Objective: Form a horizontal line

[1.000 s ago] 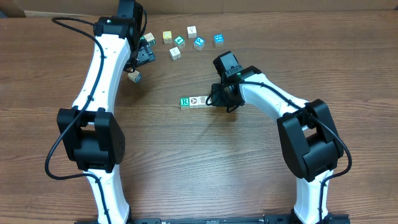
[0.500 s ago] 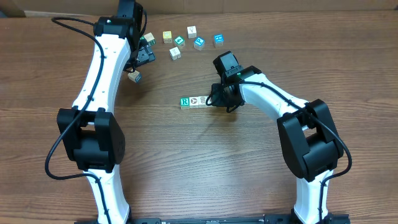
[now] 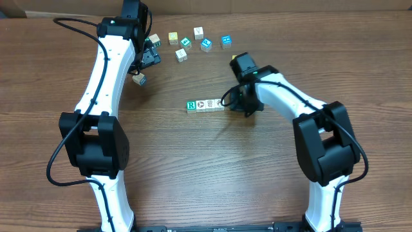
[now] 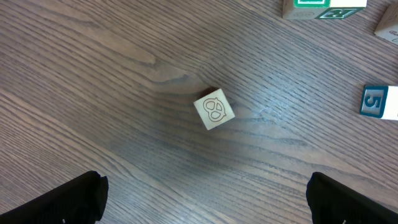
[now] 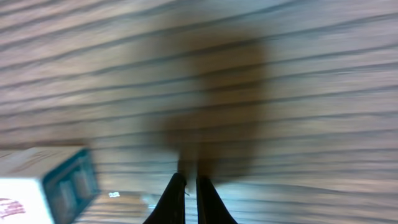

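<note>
showing horizontal line (image 3: 206, 105) whole overhead; right wrist reveals right gripper (image 5: 188, 180) pinched.

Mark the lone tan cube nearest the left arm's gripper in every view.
Overhead: the lone cube lies upper left, apart from the other cubes.
Left wrist: centre of the picture, with a line drawing on its top face.
Right wrist: not in it.
Shared landmark: the wood-grain table.

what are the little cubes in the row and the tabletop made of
Row cubes: probably wood, pale matte sides with printed white faces; the loose cube shows the same light, unglossy body. Tabletop: wood or wood-look laminate, brown with long grain lines and a dull sheen.
</note>
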